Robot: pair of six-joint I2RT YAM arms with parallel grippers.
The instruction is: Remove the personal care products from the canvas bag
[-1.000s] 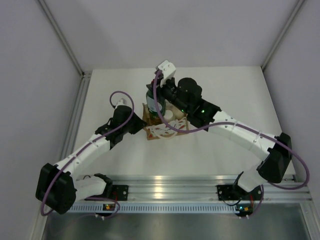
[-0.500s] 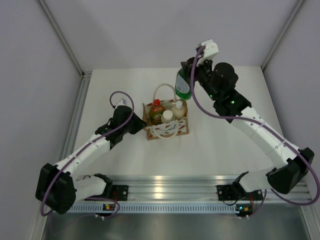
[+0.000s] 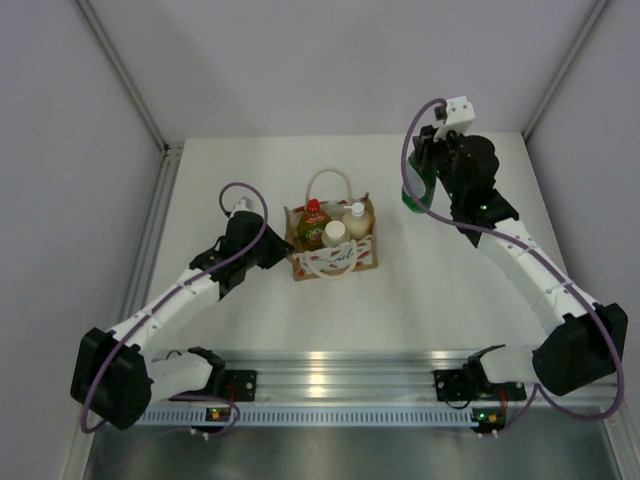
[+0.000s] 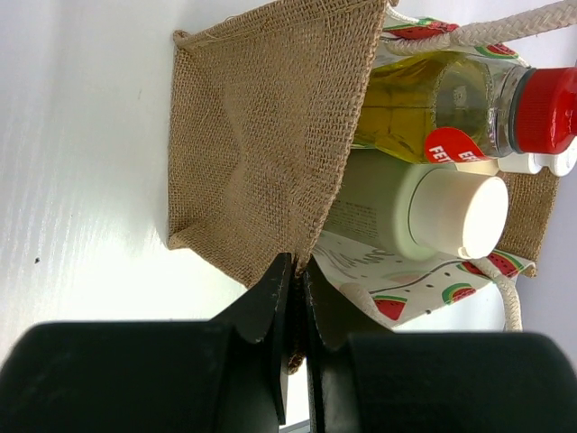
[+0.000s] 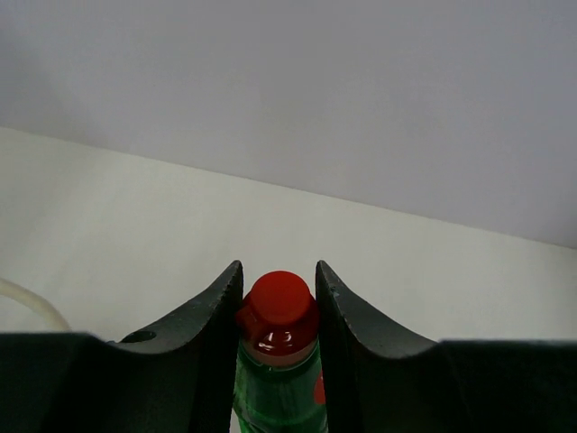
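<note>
The canvas bag point(image 3: 345, 260) stands mid-table, holding the yellow bottle with a red cap point(image 3: 313, 222), the cream pump bottle point(image 3: 357, 218) and the pale cylinder with a white cap point(image 3: 334, 233). My left gripper point(image 3: 283, 243) is shut on the bag's left wall. The left wrist view shows its jaws point(image 4: 297, 271) pinching the burlap point(image 4: 261, 135), with the yellow bottle point(image 4: 424, 99) and the pale cylinder point(image 4: 397, 212) inside. My right gripper point(image 3: 428, 165) is shut on the red cap of the dark green bottle point(image 3: 414, 195) and holds it in the air, back right of the bag. The right wrist view shows the pinched cap point(image 5: 275, 302).
Grey walls close in the table at the back and on both sides. An aluminium rail point(image 3: 330, 365) runs along the near edge by the arm bases. The bag's rope handle point(image 3: 328, 180) loops up at its far side. Bare white tabletop point(image 3: 450, 270) lies right of the bag.
My right gripper has lifted the dark green bottle out of the bag and carried it to the right, toward the back right of the table. The left arm and the bag have not moved.
</note>
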